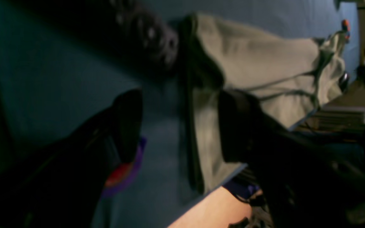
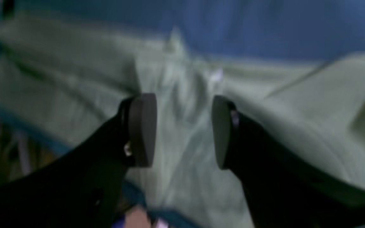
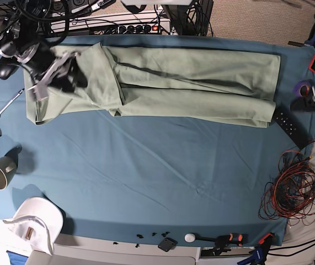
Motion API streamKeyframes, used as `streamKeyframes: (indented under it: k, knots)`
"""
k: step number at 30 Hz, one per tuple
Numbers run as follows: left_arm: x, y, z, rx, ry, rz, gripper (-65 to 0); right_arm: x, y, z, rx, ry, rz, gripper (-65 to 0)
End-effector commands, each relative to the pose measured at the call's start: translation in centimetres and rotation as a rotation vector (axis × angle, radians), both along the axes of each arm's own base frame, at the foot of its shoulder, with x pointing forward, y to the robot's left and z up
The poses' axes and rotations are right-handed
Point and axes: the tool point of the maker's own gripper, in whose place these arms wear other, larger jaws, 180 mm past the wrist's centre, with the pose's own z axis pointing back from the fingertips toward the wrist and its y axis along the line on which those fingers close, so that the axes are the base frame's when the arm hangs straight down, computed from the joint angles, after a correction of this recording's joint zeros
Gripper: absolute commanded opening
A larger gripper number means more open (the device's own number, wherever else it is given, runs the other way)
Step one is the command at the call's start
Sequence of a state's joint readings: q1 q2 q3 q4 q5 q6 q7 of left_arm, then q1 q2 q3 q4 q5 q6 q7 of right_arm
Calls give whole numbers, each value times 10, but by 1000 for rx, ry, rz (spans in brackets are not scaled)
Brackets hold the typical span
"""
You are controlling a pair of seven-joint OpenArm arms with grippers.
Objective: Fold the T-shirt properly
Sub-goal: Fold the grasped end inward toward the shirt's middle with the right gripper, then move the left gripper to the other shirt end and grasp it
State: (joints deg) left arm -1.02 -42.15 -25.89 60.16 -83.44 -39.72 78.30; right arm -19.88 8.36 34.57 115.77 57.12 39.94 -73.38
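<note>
**T-shirt in long band at far edge, both grippers spread apart**

Left wrist view: blurry and dark. Left gripper [image 1: 179,126] has its jaws wide apart, nothing between them. One finger [image 1: 128,123] sits over bare blue table cloth [image 1: 59,79], the other in front of the T-shirt [image 1: 258,60], so the gap straddles the shirt's end edge. Pale sage fabric runs away toward the upper right, with dark fold creases. A black remote-like object [image 1: 147,34] lies at upper left, just beside the shirt edge. Purple tape roll [image 1: 128,175] shows behind the left-hand finger.

Right wrist view: motion-blurred. Right gripper [image 2: 184,129] is released, the grey pads [image 2: 143,129] well apart, no cloth pinched. It hangs above the T-shirt [image 2: 296,114], over a rumpled, bunched patch. Blue cloth [image 2: 265,28] fills the top of the view.

Base view: T-shirt [image 3: 201,83] lies as a long horizontal band along the far side of the table cloth [image 3: 146,176], folded lengthwise in overlapping layers, neat at the right end, looser and wider at the left end. Right gripper [image 3: 63,77] is over that left end, blurred. Left gripper [image 3: 306,102] is at the table's right side, near the shirt's right end; can't tell from here if it touches. Grey mug [image 3: 0,171] and white cap [image 3: 33,223] sit at near left, well apart from the shirt. Coil of wires [image 3: 295,190] at the right edge.
</note>
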Motion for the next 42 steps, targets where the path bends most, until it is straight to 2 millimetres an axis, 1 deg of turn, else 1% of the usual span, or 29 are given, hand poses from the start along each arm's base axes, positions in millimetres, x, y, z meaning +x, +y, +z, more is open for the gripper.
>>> streamKeyframes:
  k: [1, 5, 15, 22, 26, 30, 42]
  knots:
    - [7, 6, 13, 3, -46, 8, -265, 9, -1, 16, 15, -68, -10, -364]
    - [1, -8, 2, -37, -32, 13, -265, 18, 2, 22, 38, -105, -26, -364]
    - [5, -52, -17, -136, -29, 7, -265, 18, 4, 22, 48, -107, -31, -364]
    - [-8, -83, -37, -151, 52, -82, -265, 18, 4, 22, 48, -107, -31, -364]
    - [-8, -97, -40, -175, 56, -98, -265, 18, 4, 22, 48, -107, -31, -364]
    - [-3, -104, -38, -192, 43, -102, -265, 18, 4, 22, 48, -107, -31, -364]
    - [18, -101, -24, -165, -6, -118, -266, 17, 3, 20, 38, -101, -34, -364]
